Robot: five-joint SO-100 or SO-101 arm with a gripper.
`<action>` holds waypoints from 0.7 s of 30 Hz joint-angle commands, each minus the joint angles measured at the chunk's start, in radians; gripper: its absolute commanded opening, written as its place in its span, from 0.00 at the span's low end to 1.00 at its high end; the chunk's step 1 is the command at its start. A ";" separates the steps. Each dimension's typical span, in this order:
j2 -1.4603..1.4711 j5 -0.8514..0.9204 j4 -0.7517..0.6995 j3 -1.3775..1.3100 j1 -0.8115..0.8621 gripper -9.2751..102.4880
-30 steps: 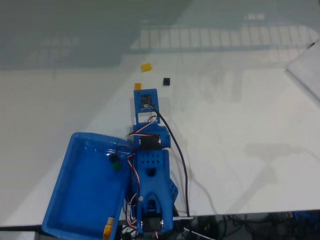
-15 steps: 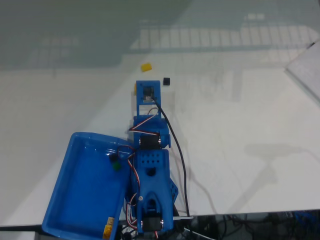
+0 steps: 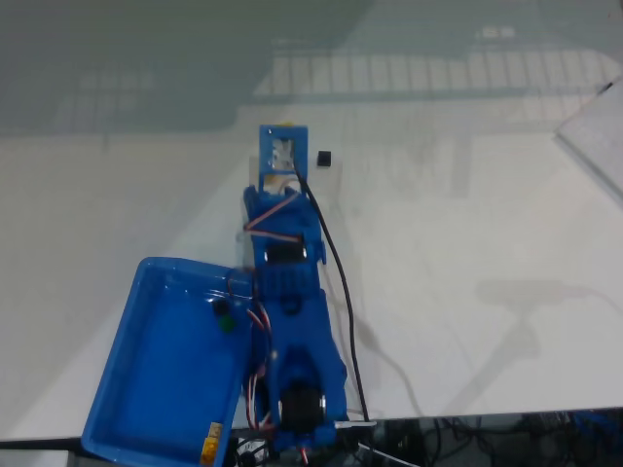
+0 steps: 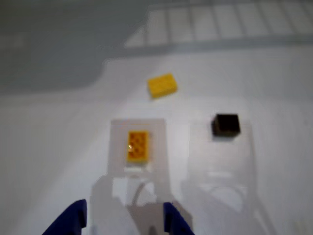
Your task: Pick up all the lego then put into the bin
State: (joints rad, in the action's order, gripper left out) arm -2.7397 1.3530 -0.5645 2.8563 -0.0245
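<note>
In the wrist view, three lego pieces lie on the white table: a yellow-orange brick point(image 4: 138, 146) just ahead of my fingers, another yellow brick point(image 4: 162, 85) farther off, and a black brick point(image 4: 225, 124) to the right. My gripper point(image 4: 122, 223) is open at the bottom edge, its blue fingertips point(image 4: 71, 223) apart and holding nothing. In the fixed view, the blue arm's wrist point(image 3: 282, 154) stretches over the near brick and hides it. The black brick point(image 3: 323, 158) sits just right of the wrist. The blue bin point(image 3: 127, 375) lies at lower left beside the arm's base.
A black cable point(image 3: 336, 282) runs along the arm's right side. A pale sheet point(image 3: 596, 136) lies at the right edge of the table. The table's front edge point(image 3: 467, 416) runs along the bottom. A small yellow mark point(image 3: 209, 448) shows on the bin's near rim.
The arm has stretched away from its base, up the fixed view. Its wrist now covers the near yellow-orange brick and reaches level with the black one.
</note>
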 commanded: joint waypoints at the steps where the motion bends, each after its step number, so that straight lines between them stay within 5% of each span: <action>1: 0.153 -0.018 0.077 -0.158 -0.018 0.26; 21: 0.772 -0.003 0.198 -0.474 0.023 0.24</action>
State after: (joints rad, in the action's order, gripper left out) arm -1.9865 1.3392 -0.3912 2.4666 -0.0123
